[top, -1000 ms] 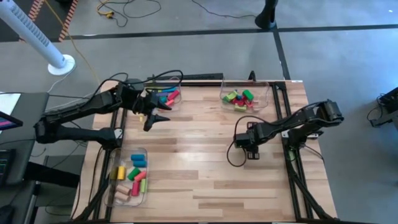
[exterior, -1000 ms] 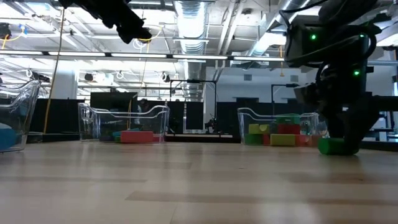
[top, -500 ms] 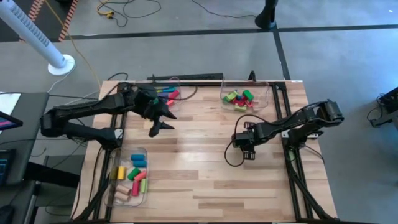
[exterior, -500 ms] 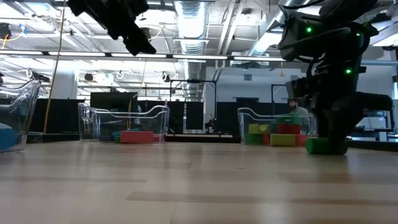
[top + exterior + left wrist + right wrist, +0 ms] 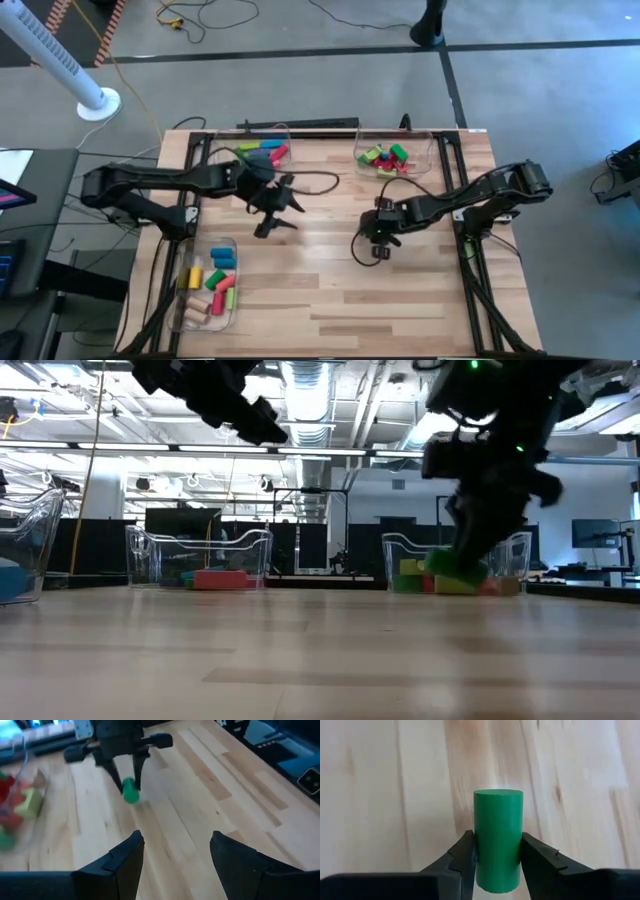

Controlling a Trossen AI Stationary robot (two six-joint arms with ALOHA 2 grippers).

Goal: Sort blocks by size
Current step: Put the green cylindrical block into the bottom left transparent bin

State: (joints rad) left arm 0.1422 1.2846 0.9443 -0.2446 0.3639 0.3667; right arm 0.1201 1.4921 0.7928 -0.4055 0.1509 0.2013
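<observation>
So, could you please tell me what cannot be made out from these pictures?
- High view: the green cylinder is hidden under the right gripper.
- Low view: the same block is only a blur behind the right arm; whether it is off the table is unclear.
- Left wrist view: blocks in the clear bin are blurred and cut off by the edge.

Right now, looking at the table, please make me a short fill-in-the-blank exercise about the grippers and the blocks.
1. The right gripper is shut on a ____ cylinder.
2. The left gripper hangs above the table with its fingers ____.
3. The blocks lie sorted in ____ clear bins.

Missing words: green; open; three
</observation>
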